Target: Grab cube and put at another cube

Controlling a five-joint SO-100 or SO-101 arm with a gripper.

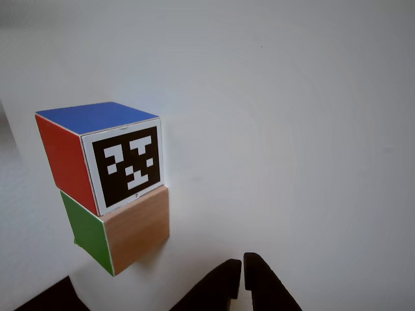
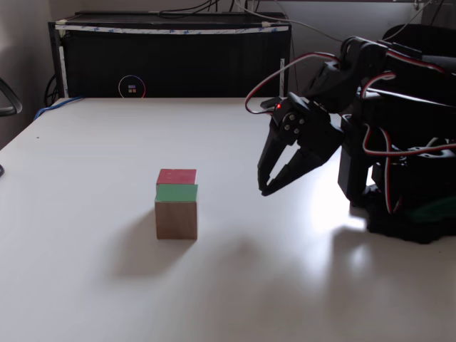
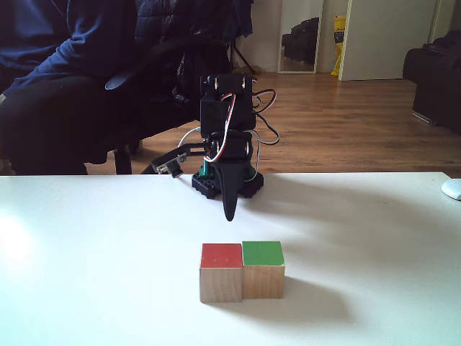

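White table (image 2: 85,271), two touching cubes (image 3: 242,270)

I'm looking at a plain white table (image 2: 85,285), and sitting right on it are the cube (image 2: 177,211) with the green face and another cube (image 2: 177,176), the red/blue one with the marker, touching side by side. The arm's black base (image 3: 227,184) stands on it further back, and in a fixed view a white object (image 3: 452,189) lies at the right edge.
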